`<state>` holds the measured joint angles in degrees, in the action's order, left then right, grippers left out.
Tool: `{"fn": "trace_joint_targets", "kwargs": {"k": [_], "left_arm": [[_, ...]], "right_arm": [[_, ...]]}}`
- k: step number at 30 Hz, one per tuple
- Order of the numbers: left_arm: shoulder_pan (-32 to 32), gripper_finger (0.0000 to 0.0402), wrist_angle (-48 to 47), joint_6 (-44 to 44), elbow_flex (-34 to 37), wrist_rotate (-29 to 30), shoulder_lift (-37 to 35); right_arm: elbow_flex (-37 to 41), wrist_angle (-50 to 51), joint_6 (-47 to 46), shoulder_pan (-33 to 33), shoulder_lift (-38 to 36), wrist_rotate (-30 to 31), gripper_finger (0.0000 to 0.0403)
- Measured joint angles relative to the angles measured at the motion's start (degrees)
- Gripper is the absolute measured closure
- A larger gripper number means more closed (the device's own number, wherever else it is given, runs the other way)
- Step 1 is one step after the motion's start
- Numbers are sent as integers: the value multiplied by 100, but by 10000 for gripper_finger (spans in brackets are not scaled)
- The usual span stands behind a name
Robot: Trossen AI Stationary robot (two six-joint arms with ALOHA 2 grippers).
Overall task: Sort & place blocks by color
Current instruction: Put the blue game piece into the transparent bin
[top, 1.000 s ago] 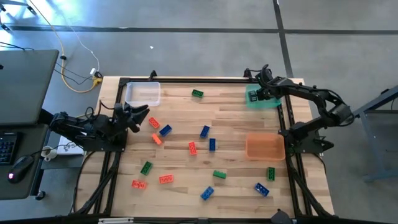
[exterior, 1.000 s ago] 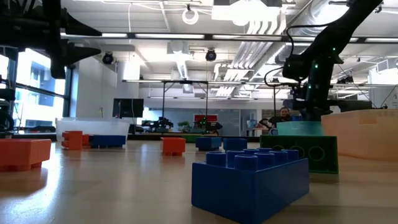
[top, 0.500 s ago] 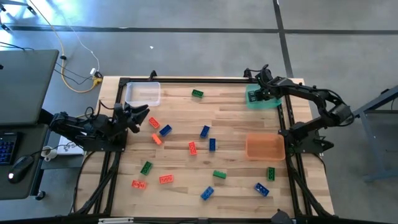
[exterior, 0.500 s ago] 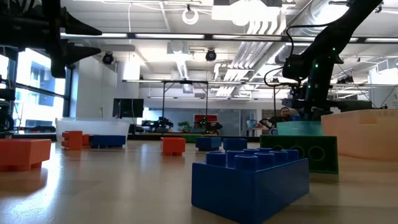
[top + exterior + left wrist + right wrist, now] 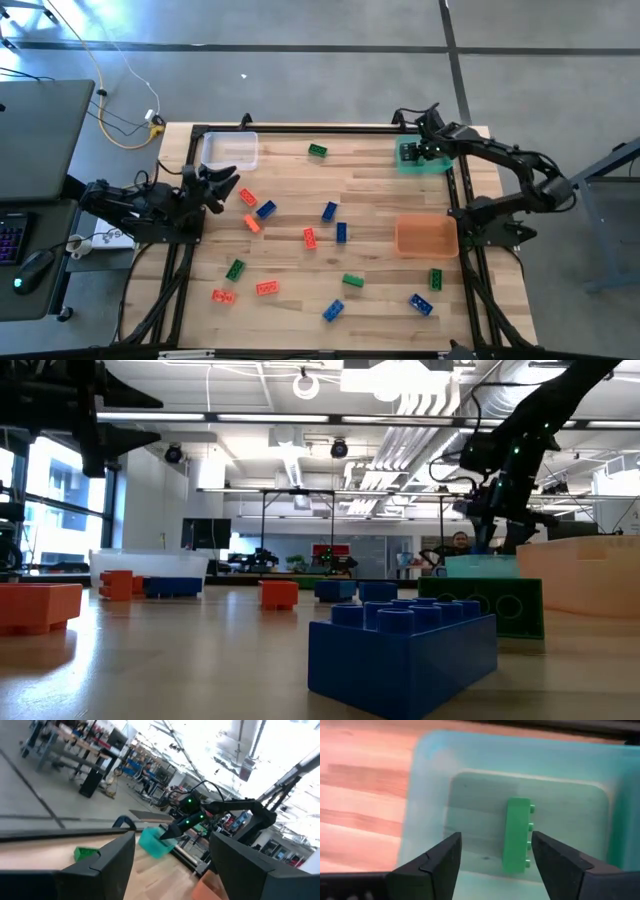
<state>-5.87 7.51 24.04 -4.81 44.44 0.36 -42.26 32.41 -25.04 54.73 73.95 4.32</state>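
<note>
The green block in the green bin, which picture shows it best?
The right wrist view: the green block lies on the floor of the green bin, in plain sight. The high view hides it under the right gripper; the low and left wrist views show only the bin's outside.

Pale wooden worktop point(image 5: 375, 200) with black frame rails, clear bin point(image 5: 231, 151), green bin point(image 5: 432, 166) and orange bin point(image 5: 426, 236) along its edges, red-orange, blue and green blocks point(image 5: 309, 237) scattered across the middle.
</note>
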Motion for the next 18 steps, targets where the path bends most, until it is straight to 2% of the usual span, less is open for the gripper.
{"fn": "trace_joint_targets", "kwargs": {"k": [8,13,18], "left_arm": [[0,155,-88,-979,-707,-29,365],[2,155,-591,-1399,-1330,-21,938],[2,155,-1327,-1416,-2025,-1,1645]], "right_arm": [[0,-50,-4,-267,-1039,-147,176],[0,-246,-58,-477,-1578,-131,176],[-4,-565,-47,-652,-1807,67,176]]}}
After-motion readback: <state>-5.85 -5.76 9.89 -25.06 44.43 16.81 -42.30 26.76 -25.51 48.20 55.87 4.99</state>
